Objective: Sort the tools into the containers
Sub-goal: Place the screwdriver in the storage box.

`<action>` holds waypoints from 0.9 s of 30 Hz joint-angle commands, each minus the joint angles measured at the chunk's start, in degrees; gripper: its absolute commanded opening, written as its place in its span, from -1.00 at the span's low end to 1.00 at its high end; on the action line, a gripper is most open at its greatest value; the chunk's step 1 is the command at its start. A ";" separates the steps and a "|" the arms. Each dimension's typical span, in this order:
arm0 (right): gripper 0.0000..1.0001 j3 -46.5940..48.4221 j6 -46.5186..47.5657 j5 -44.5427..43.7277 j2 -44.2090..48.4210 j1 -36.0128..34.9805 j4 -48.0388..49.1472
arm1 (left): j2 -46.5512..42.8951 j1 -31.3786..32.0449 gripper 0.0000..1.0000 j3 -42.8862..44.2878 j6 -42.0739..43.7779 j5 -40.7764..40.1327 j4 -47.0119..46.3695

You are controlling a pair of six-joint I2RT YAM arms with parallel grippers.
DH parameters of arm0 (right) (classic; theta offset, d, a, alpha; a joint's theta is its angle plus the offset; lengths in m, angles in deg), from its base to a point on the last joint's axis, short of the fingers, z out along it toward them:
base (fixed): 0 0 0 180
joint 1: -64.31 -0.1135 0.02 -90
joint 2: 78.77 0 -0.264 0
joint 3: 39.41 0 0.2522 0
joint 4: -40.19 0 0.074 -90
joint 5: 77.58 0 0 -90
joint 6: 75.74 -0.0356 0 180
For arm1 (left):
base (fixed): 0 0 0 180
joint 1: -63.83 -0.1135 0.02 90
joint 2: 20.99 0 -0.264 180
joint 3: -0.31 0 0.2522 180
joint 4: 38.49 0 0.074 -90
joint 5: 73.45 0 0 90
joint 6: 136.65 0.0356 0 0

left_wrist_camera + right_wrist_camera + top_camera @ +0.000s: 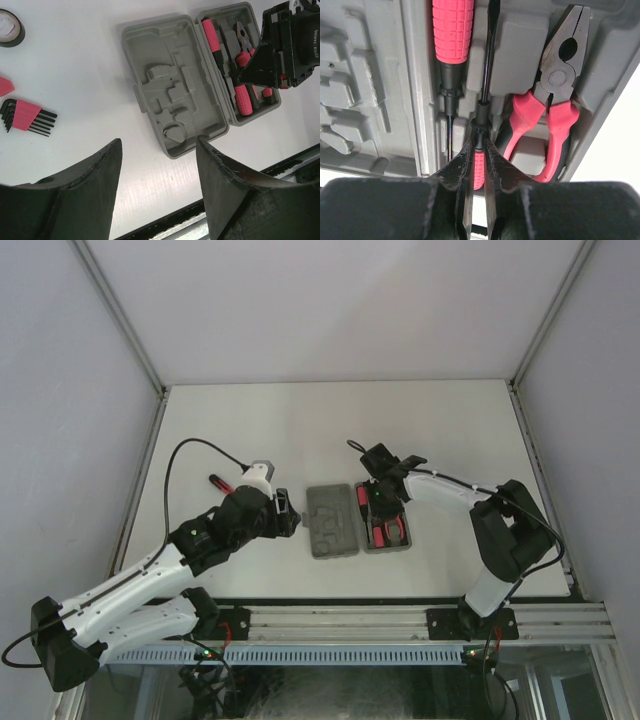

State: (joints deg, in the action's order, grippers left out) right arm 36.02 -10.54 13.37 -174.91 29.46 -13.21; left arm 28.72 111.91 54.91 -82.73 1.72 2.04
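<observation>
The two grey containers lie side by side as an opened case: the left tray (pixel 330 522) (pixel 155 50) has bare recesses, while the right tray (pixel 385 520) (pixel 522 50) holds tools. In the right tray lie a thick pink-handled screwdriver (pixel 452 30) (pixel 211 36), a thin screwdriver (pixel 490 50) and pliers (pixel 555 90) (pixel 243 37). My right gripper (pixel 478 142) (pixel 380 502) reaches into that tray, shut at the thin screwdriver's black neck. My left gripper (pixel 158 142) (pixel 290 515) hangs open just left of the left tray, holding nothing.
Left of the case on the white table lie a set of black hex keys in a pink holder (pixel 25 115), a dark tape ring (pixel 10 27) and a red-and-black tool (pixel 222 483). The rail at the table's near edge (pixel 350 625) runs just below the case.
</observation>
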 commanded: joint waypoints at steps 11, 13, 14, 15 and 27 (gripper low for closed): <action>-0.89 1.14 0.18 -0.59 -3.45 -0.37 0.59 | -0.52 -0.26 0.30 0.73 -0.86 -0.37 -1.32; -0.96 0.89 0.11 -0.88 -4.12 -0.40 0.64 | -0.51 -0.26 0.30 0.72 -0.85 -0.38 -1.30; -0.99 0.79 0.18 -0.93 -4.45 -0.45 0.57 | -0.48 -0.26 0.30 0.72 -0.85 -0.38 -1.29; -1.00 0.72 0.19 -1.00 -4.86 -0.48 0.53 | -0.40 -0.26 0.30 0.69 -0.86 -0.38 -1.35; -1.00 -2.09 -0.59 -1.92 -10.44 -2.71 0.52 | 0.17 -0.26 0.30 0.37 -0.75 -0.11 -1.89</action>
State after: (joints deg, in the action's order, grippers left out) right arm 38.07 -10.56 12.94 -178.58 28.41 -14.50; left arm 28.83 111.91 54.91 -82.73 1.75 2.01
